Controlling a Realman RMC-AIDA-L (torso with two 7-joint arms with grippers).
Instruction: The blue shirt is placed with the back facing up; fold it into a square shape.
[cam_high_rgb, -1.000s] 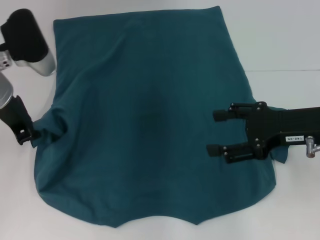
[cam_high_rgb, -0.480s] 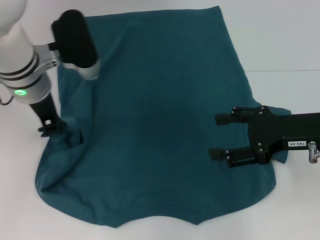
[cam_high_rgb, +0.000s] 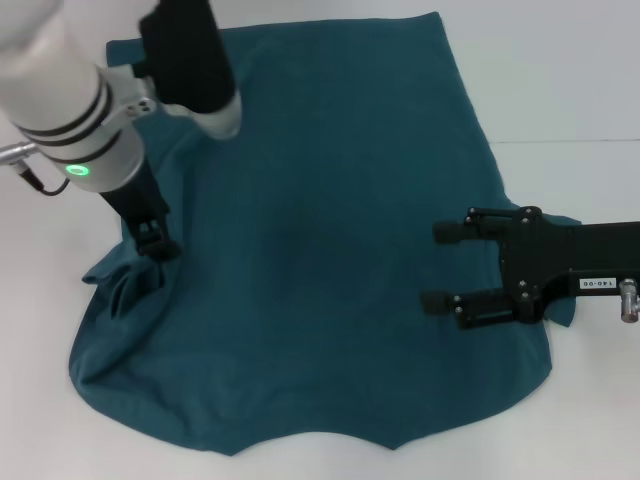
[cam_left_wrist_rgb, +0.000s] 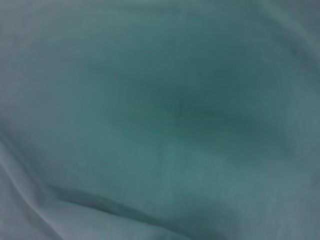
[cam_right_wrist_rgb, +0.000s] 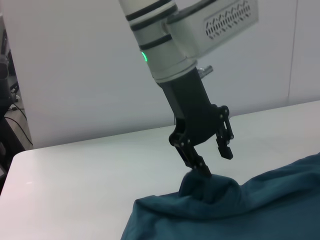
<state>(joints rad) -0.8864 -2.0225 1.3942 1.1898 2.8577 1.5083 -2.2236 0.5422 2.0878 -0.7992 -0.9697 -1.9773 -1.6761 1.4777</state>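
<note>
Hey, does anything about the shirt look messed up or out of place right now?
Yes. The blue shirt lies mostly flat, but its edge on the robot's left is bunched into a raised lump under the left gripper, whose fingers are open. The right gripper hovers open over the opposite edge.

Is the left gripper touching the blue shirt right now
Touching. The right wrist view shows one finger of the left gripper pressed into a raised bunch of the blue shirt.

My left wrist view shows only blurred teal cloth of the blue shirt (cam_left_wrist_rgb: 165, 115), with no fingers visible. In the head view, my right gripper (cam_high_rgb: 447, 266) covers the shirt's right edge, and its arm is cut off at the frame's right side.
</note>
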